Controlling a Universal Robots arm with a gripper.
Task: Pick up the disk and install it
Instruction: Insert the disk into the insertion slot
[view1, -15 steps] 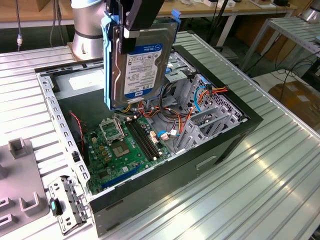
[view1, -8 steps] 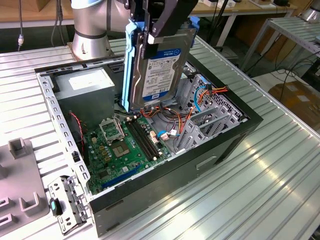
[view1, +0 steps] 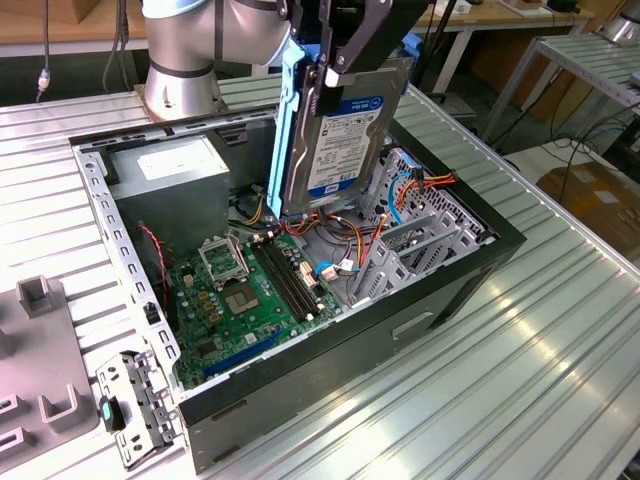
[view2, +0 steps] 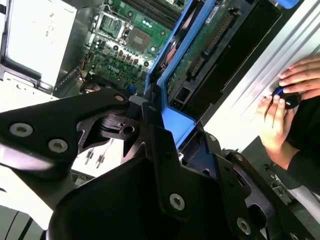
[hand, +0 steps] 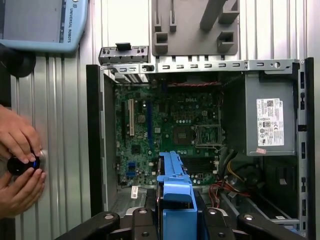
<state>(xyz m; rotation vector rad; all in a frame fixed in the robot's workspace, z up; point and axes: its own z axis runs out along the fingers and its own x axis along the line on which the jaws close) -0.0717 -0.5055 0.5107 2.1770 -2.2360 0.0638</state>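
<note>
The gripper (view1: 333, 72) is seen clamped on the disk (view1: 342, 140), which is held on edge and tilted above the open computer case (view1: 300, 395), near the drive cage (view1: 425, 235). The carry toward installation is judged in hand; seating calls for the blue rails (view1: 287, 110) to be aligned with the cage.

A ribbed metal surface (view1: 560, 330) carries an open computer case (view1: 400, 332). A grey fixture (view1: 40, 375) and a bracket (view1: 140, 402) lie beside it.
</note>
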